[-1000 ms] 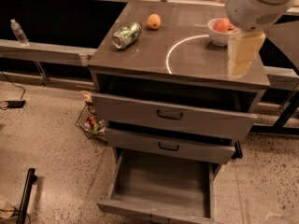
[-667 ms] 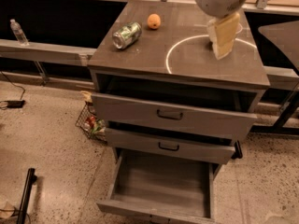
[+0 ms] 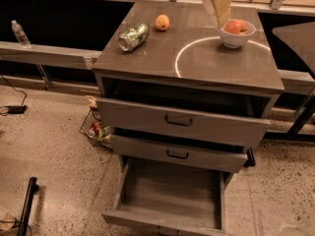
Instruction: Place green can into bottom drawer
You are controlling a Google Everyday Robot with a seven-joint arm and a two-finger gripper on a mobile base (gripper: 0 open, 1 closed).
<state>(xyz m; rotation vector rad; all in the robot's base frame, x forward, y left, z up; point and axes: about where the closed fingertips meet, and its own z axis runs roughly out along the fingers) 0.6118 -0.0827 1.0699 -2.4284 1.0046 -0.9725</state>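
Note:
The green can [image 3: 133, 36] lies on its side on the grey cabinet top [image 3: 206, 63], near the middle of the left edge, beside an orange fruit [image 3: 162, 22]. The bottom drawer [image 3: 170, 193] is pulled wide out and holds nothing. My gripper [image 3: 218, 3] hangs at the top of the camera view, above the back of the cabinet top, just left of a white bowl. It is well right of the can and holds nothing that shows.
A white bowl [image 3: 236, 32] with fruit stands at the back right, on a white ring marking. The two upper drawers [image 3: 179, 122] are partly pulled out. A wire basket [image 3: 95, 128] sits on the floor left of the cabinet. A clear bottle [image 3: 19, 34] stands on the left ledge.
My arm has swung left and back, from over the cabinet's right side to its back edge. The can and drawers have not moved.

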